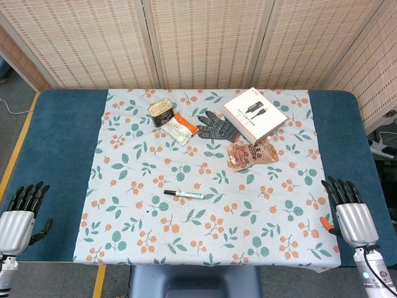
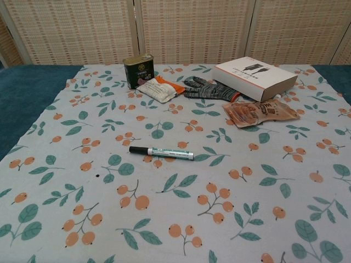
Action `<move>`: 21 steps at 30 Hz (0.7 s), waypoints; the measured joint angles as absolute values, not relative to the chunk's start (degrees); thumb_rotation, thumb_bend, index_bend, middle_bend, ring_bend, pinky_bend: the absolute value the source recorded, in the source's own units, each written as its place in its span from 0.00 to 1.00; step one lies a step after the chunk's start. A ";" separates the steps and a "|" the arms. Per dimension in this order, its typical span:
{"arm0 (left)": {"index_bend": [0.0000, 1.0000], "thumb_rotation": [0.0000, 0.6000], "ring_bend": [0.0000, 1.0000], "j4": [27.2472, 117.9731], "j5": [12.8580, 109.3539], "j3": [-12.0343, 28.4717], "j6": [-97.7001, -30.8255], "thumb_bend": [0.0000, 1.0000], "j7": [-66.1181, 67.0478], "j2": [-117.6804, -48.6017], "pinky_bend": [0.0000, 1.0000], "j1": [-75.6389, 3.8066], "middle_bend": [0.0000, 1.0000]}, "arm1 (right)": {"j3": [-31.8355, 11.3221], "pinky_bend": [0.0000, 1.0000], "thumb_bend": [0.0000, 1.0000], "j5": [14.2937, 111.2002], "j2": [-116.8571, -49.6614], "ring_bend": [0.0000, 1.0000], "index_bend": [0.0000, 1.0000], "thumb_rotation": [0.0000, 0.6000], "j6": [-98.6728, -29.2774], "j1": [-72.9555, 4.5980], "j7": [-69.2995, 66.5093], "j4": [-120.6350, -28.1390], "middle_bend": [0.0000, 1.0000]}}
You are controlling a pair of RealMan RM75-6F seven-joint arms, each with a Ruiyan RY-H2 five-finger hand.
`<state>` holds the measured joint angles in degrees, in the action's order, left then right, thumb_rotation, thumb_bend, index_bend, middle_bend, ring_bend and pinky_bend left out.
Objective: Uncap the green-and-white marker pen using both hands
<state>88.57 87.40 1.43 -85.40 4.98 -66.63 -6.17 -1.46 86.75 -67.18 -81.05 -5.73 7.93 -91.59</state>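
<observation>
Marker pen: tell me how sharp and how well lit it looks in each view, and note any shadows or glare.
Head view: marker pen small but sharp, light even and soft, hardly any shadow, no glare. Chest view: pen larger and crisp, with a thin shadow along its near edge; the tablecloth shows no glare.

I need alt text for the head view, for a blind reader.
A capped marker pen lies untouched mid-table on a floral cloth, with both robot hands, left and right, open at the near corners. Behind it lie a tin, glove, box and snack packets.
</observation>
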 measured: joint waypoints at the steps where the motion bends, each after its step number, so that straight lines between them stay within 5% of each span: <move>1: 0.00 1.00 0.00 88.59 87.16 1.47 -85.39 0.38 5.19 -66.76 0.00 -6.12 0.00 | -1.46 0.00 0.16 86.72 -67.25 0.00 0.00 1.00 -80.96 -5.77 7.91 -91.56 0.00; 11: 0.00 1.00 0.00 89.25 87.57 1.56 -85.24 0.38 5.82 -67.22 0.00 -6.26 0.00 | -2.01 0.00 0.16 85.97 -70.32 0.00 0.01 1.00 -79.88 -6.63 8.31 -92.75 0.00; 15: 0.00 1.00 0.00 89.46 88.26 1.57 -85.03 0.38 5.77 -67.37 0.00 -6.69 0.00 | -3.52 0.00 0.16 84.52 -72.06 0.00 0.23 1.00 -75.45 -9.95 11.74 -96.52 0.13; 21: 0.00 1.00 0.00 89.44 88.70 1.18 -83.53 0.38 5.99 -67.62 0.00 -7.47 0.00 | -7.18 0.00 0.16 78.94 -76.43 0.00 0.28 1.00 -67.90 -17.05 22.94 -100.82 0.17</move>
<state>89.44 88.70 1.18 -83.53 5.99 -67.62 -7.47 -7.18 78.94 -76.43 -67.90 -17.05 22.94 -100.82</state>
